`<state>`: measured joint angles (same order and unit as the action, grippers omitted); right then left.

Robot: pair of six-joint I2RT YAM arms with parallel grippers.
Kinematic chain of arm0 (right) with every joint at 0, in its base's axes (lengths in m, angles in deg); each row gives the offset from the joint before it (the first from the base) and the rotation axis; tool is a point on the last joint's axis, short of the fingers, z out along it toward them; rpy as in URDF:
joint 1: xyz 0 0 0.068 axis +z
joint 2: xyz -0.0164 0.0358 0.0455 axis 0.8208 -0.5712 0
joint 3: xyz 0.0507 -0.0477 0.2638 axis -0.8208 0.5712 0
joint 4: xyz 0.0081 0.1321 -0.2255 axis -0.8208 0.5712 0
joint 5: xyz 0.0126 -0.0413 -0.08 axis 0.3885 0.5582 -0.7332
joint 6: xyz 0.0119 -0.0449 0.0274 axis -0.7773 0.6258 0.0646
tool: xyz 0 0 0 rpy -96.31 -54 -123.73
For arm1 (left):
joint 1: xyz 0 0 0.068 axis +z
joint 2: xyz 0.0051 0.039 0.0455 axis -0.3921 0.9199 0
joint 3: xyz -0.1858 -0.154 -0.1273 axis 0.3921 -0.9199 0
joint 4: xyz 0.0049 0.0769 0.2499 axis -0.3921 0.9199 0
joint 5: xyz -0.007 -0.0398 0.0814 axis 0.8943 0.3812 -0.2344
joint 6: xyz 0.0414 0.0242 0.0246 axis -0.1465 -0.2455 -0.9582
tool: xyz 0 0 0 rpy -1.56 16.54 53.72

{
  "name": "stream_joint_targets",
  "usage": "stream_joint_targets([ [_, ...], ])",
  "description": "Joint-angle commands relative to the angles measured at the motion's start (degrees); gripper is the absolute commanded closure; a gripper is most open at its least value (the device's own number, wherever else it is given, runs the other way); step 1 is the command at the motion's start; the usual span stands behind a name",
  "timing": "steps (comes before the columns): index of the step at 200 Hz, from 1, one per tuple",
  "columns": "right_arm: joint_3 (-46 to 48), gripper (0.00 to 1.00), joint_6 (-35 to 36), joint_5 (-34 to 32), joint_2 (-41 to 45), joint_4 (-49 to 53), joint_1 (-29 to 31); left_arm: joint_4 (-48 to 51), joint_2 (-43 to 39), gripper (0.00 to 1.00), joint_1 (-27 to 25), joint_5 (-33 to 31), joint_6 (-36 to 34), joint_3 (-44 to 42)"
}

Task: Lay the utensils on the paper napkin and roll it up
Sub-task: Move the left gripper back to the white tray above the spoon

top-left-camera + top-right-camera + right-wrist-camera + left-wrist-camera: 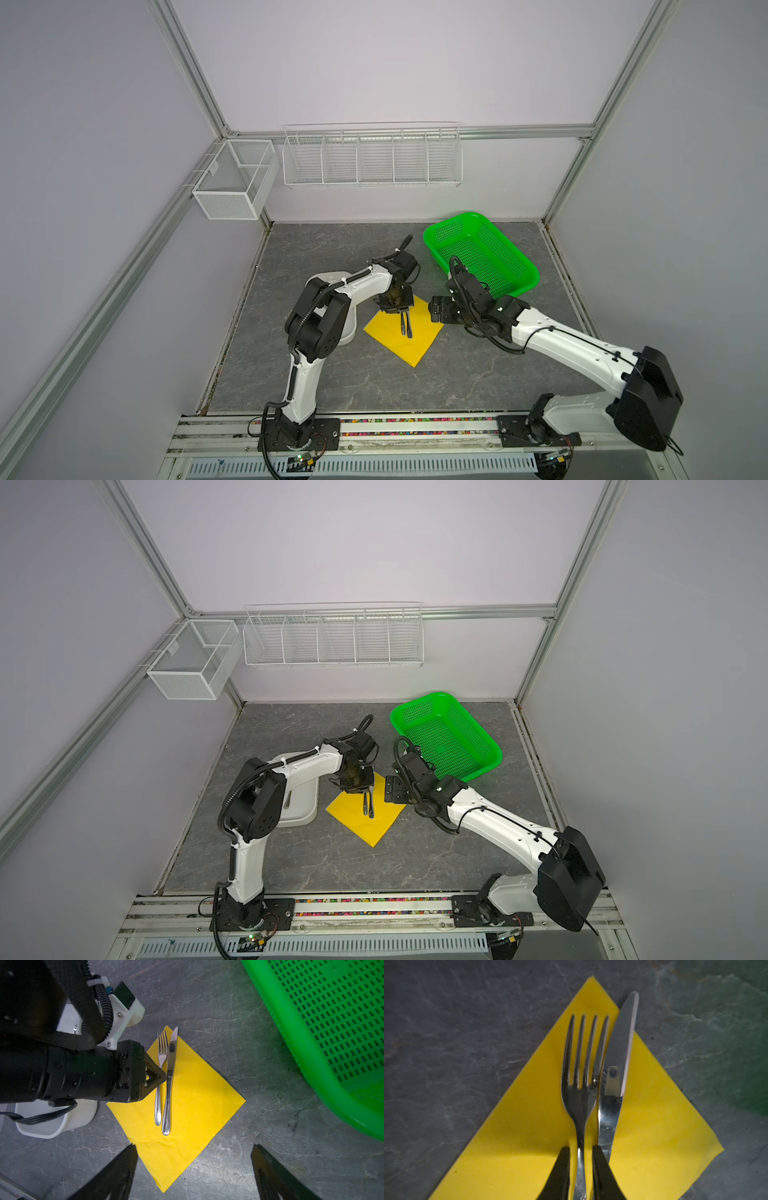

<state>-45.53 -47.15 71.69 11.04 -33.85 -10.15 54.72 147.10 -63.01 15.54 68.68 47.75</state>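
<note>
Fork, knife parallel on napkin; left fingers, slightly parted, straddle fork handle; right fingers wide open nearby

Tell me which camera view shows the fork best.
The right wrist view: it shows the fork from tines to handle end on the paper napkin. The left wrist view shows its tines close up but crops the handle. In both top views it is too small to tell from the knife.
</note>
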Motion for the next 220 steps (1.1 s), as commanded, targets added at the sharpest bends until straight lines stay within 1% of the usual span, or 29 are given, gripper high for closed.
stream_joint_targets([
  [1, -0.77, 0.11, -0.47, -1.22, 0.66, 1.51, -0.44, 3.71, -4.91, 0.76, -0.33, -2.82, -0.10, 1.99],
  [26, -0.34, 0.11, 1.11, -0.21, 1.88, -0.70, -0.43, 6.76, -9.57, 0.76, 0.36, -8.46, -1.30, 3.08],
  [43, 0.01, 0.11, 2.97, 2.72, 2.48, -3.51, -0.38, 7.15, -13.23, 0.76, 2.41, -12.07, -1.85, 1.43],
  [61, -0.19, 0.11, 4.46, 6.38, 2.26, -6.11, -0.18, 6.40, -16.85, 0.76, 6.87, -13.42, -3.28, -2.49],
  [88, -2.02, 0.11, 6.59, 10.26, 0.19, -8.16, 1.23, 6.30, -20.73, 0.77, 15.52, -13.85, -6.30, -8.68],
  [107, -4.44, 0.12, 8.40, 11.38, -2.16, -7.84, 2.89, 4.70, -22.41, 0.77, 21.59, -11.95, -8.81, -12.85],
  [120, -6.14, 0.12, 9.13, 11.65, -3.92, -6.94, 3.82, 4.85, -21.87, 0.77, 24.67, -10.94, -11.04, -13.96],
  [130, -7.27, 0.11, 9.86, 12.40, -5.18, -6.46, 4.35, 5.48, -20.59, 0.77, 25.98, -10.49, -13.53, -13.73],
  [149, -9.38, 0.12, 10.57, 13.04, -7.27, -5.19, 5.07, 7.40, -17.35, 0.78, 27.78, -12.91, -16.04, -12.04],
  [164, -10.28, 0.11, 10.56, 13.06, -8.35, -4.60, 5.24, 8.24, -15.13, 0.78, 29.12, -13.48, -17.14, -10.99],
  [203, -11.39, 0.11, 9.98, 12.17, -9.66, -3.55, 5.26, 5.70, -10.88, 0.78, 32.78, -6.69, -18.95, -11.15],
  [220, -11.73, 0.11, 9.95, 12.05, -9.88, -3.28, 5.22, 5.36, -8.70, 0.78, 33.48, -4.43, -19.67, -10.60],
])
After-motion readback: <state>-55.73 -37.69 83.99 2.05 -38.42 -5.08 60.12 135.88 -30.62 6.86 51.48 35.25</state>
